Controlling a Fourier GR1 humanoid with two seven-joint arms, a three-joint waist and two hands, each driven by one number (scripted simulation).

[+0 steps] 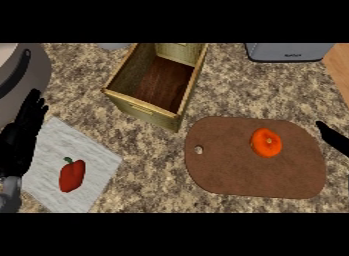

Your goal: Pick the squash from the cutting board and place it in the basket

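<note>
Nearest the camera, the left hand (16,142) rests at the view's left edge with its fingers straight and upright, gripping nothing. Under everything lies the speckled stone tabletop (273,90), the largest thing in sight. A big grey round vessel (11,75) fills the upper left corner, and a grey appliance (289,51) shows at the top edge. Next in size comes the brown cutting board (236,170), rounded, with a small hole near its left end. The basket (156,82), a wooden open-topped box, stands up and to the left of the board, apart from it, and looks bare inside. A pale grey mat (96,160) lies at the lower left, carrying a red pepper (72,175).

The squash (266,142), orange and round, sits on the cutting board, towards its upper right part. The right hand (339,140) comes in at the right edge, fingers extended and spread, near the board but not touching the squash.

By my judgement the task is barely begun: nothing is grasped yet, so the pick, the carry leftward and the placing in the basket all remain.
</note>
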